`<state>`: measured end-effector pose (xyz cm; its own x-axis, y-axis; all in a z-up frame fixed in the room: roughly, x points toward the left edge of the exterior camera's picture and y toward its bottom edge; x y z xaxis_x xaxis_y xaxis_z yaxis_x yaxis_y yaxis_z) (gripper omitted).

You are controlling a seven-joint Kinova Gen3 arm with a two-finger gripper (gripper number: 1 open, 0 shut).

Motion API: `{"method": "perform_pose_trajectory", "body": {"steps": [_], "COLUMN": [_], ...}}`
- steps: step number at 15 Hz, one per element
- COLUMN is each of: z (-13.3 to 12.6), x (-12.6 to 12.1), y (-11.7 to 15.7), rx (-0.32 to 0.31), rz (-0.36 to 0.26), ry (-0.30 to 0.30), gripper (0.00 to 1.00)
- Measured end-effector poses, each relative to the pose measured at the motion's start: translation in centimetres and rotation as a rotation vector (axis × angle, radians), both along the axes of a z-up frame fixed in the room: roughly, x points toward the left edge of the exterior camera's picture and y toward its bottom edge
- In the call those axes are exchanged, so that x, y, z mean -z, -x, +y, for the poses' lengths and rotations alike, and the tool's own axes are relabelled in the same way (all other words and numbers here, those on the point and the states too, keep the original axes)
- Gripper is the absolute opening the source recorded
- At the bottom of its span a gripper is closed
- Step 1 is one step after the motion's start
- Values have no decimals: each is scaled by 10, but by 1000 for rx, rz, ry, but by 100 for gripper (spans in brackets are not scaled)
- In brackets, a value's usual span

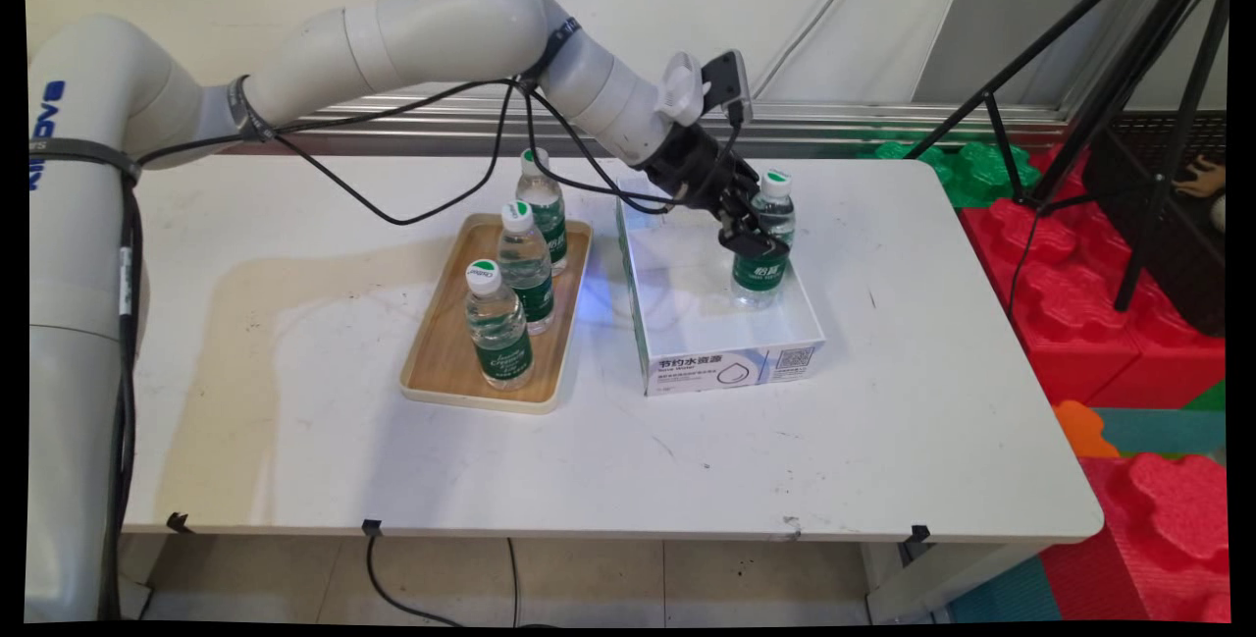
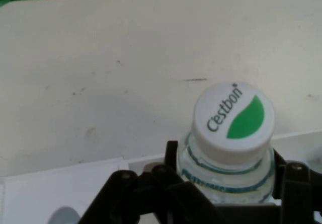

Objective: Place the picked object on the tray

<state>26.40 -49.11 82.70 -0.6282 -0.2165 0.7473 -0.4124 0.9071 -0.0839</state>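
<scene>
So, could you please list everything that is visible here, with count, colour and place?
Water bottles on tray: three, clear with green labels and white caps, standing in a row.
Water bottle in box: one, same kind, upright in the box's right part, between the claw's fingers.
Tray: one, wooden, left of the box.
Box: one, white, open top, table centre.
Table: one, white.
Foam blocks: several, red and green, on the floor at right.
Tripod: one, black, upper right.
Claw: one, black, shut around the bottle in the box.
</scene>
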Motion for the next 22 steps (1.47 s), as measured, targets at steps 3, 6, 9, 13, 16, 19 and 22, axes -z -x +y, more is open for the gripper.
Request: {"method": "perform_pose_trajectory", "body": {"steps": [3,6,9,13,16,19,22], "z": [12,30,49,76,96,115,132], "x": [-18,-39,-63,-100,-128,-152,-175], "y": [-10,-26,-44,-77,-105,-135,-164], "rx": [6,11,10,-1,-10,-19,-34], "rz": [18,37,61,87,101,104,98], "ry": [12,22,30,44,51,54,56], "gripper": [0,0,0,0,0,0,0]}}
